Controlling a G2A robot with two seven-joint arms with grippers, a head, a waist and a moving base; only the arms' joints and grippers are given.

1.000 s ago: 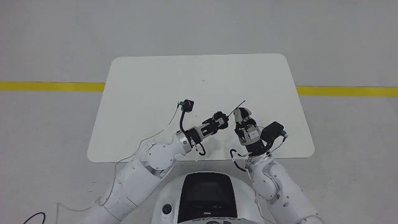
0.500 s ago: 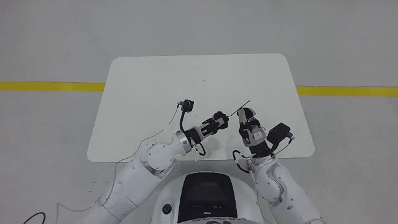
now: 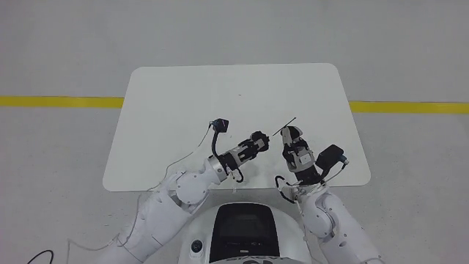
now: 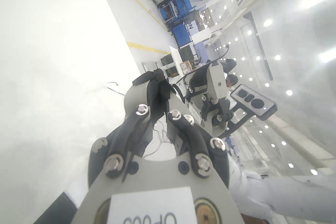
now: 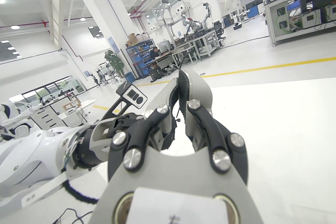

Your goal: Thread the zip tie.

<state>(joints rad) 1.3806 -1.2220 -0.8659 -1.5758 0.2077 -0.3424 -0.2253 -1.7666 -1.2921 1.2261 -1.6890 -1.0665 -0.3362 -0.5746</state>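
The zip tie (image 3: 290, 123) is a thin black strip held just above the white table (image 3: 220, 95), near its front edge. My right gripper (image 3: 288, 133) is shut on it; in the right wrist view the strip (image 5: 183, 63) sticks out past the closed right gripper (image 5: 180, 75). My left gripper (image 3: 261, 138) sits close beside it, tips facing the right one. In the left wrist view the left gripper (image 4: 157, 78) is shut but not on the tie, whose other end is free, and the right gripper (image 4: 212, 78) stands just beyond it.
A small black camera on a curved stalk (image 3: 220, 125) rises from the left forearm. The table's front edge (image 3: 234, 188) lies right under both arms. Bare tabletop stretches away behind the grippers.
My right gripper has shifted a little to the right, away from the left one, taking the zip tie with it. The left gripper has barely moved.
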